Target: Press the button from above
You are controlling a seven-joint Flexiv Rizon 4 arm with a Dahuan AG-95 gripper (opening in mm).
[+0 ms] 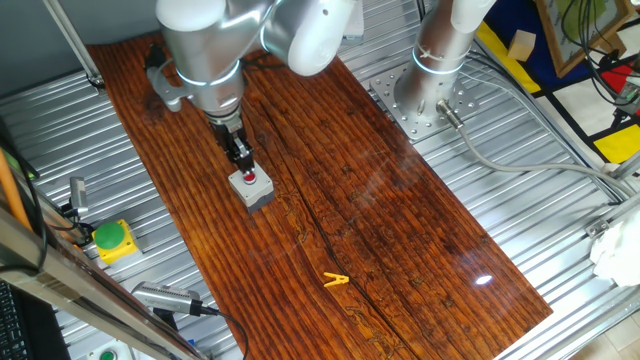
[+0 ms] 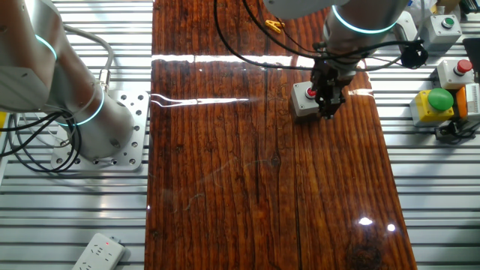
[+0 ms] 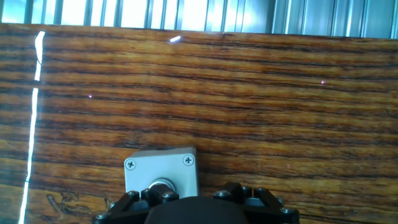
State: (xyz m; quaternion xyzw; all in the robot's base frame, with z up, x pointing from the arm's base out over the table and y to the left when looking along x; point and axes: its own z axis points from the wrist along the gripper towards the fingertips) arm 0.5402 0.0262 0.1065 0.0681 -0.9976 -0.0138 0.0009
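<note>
The button (image 1: 251, 180) is a small red push-button in a grey square box (image 1: 252, 191) on the wooden board. It also shows in the other fixed view (image 2: 310, 93). In the hand view the box (image 3: 160, 169) lies at the bottom, left of centre, and only the button's metal ring (image 3: 160, 186) shows. My gripper (image 1: 245, 166) points straight down, its tip by the button; contact cannot be told. In the other fixed view the gripper (image 2: 328, 106) overlaps the box's right side. In the hand view the gripper (image 3: 193, 210) is one dark mass with no gap.
A green round button on a yellow box (image 1: 112, 238) sits off the board; it also shows in the other fixed view (image 2: 433, 101). Two more button boxes (image 2: 457, 71) (image 2: 448, 24) stand beside it. A yellow clip (image 1: 336, 281) lies on the board. A second arm's base (image 1: 430, 90) stands beside the board.
</note>
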